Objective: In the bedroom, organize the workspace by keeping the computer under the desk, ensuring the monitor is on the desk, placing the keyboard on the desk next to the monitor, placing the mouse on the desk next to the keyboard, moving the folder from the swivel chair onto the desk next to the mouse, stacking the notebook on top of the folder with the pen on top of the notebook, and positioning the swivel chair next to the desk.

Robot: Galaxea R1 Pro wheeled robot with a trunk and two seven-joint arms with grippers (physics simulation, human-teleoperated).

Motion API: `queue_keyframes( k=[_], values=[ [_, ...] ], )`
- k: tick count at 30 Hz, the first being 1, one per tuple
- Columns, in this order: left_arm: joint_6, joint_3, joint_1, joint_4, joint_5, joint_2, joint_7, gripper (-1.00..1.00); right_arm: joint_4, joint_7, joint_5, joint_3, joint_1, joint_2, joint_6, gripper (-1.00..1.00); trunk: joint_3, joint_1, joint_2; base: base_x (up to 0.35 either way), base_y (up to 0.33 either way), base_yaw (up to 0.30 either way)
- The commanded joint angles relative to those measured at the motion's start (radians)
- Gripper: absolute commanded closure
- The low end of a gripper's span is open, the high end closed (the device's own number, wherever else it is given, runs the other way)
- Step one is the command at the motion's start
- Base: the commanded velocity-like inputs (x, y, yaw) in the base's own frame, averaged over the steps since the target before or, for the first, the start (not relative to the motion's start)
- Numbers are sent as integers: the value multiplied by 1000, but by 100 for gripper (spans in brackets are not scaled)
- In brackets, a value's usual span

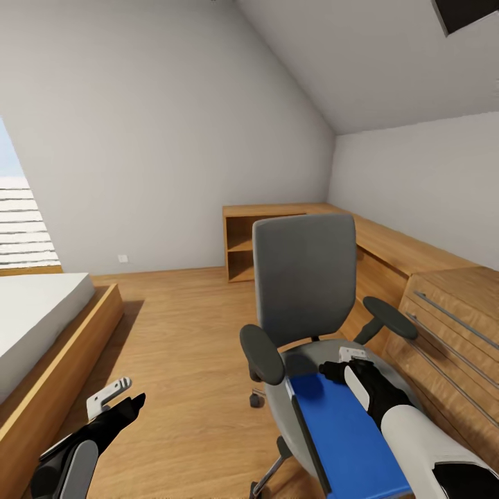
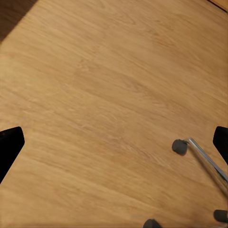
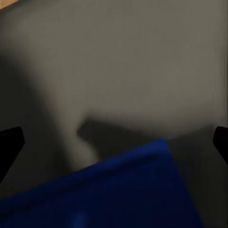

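An attic bedroom: sloped grey-white walls, a plank floor (image 1: 180, 326), one bed (image 1: 38, 312) at left, low wooden cabinets (image 1: 416, 277) along the right. One swivel chair (image 1: 305, 277) stands beside them, one blue folder (image 1: 343, 433) lying on its seat. The right gripper (image 1: 346, 367) hangs over the folder's far end, fingers spread wide, not gripping. The left gripper (image 1: 118, 402) hovers over bare floor, fingers also apart.
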Motion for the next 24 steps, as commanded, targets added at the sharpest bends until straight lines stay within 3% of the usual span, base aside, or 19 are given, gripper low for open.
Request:
queue_keyframes(
  k=[1,24],
  values=[
    [4,1,-1,-1,11,-1,8,-100,-2,-7,-11,3,0,-1,5,-100,-1,0,0,-26,0,0],
    [6,1,-1,-1,11,-1,8,-100,-2,-7,-11,3,0,0,4,-100,-1,0,0,-3,0,0]
  ],
)
